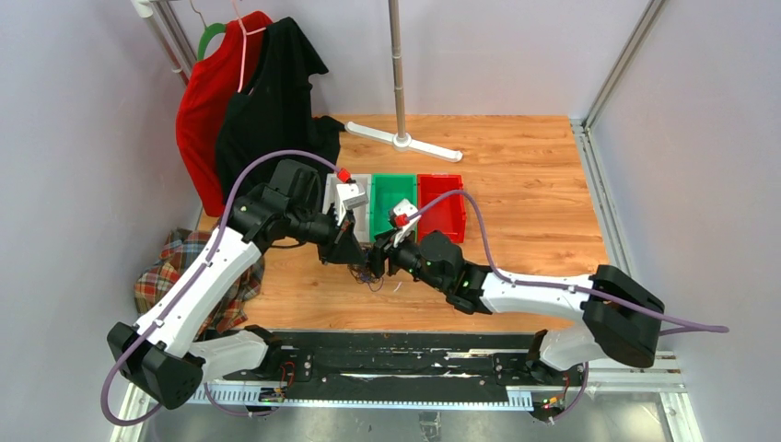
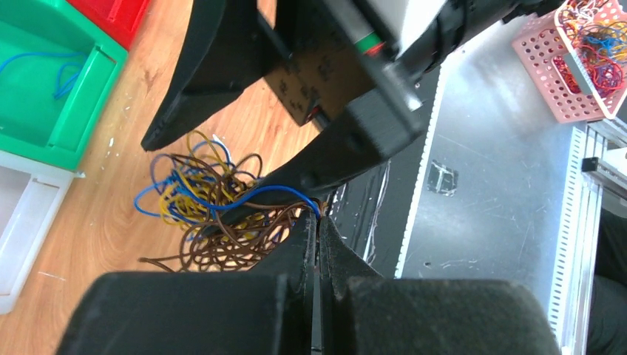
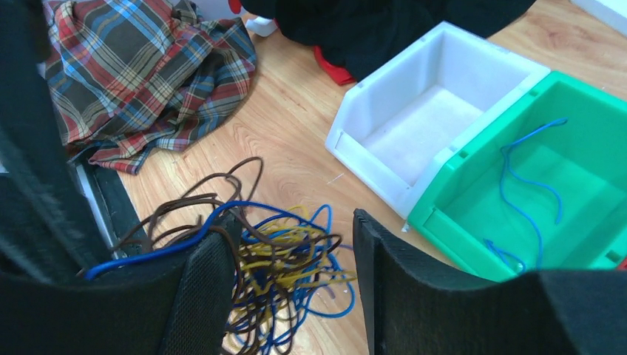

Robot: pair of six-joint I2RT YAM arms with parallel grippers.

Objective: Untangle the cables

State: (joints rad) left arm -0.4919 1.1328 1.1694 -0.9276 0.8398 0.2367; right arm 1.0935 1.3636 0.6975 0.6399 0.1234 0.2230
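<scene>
The left fingers (image 2: 304,248) pinch a blue cable (image 2: 259,194); the right fingers (image 3: 373,251) stand wide over the tangled cables (image 3: 288,274) near the counter (image 3: 296,148)'s near edge.

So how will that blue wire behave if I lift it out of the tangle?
Probably floppy: the blue wire curves loosely. Likely light, being thin. It threads through the tangle, so brown and yellow loops may drag along.
</scene>
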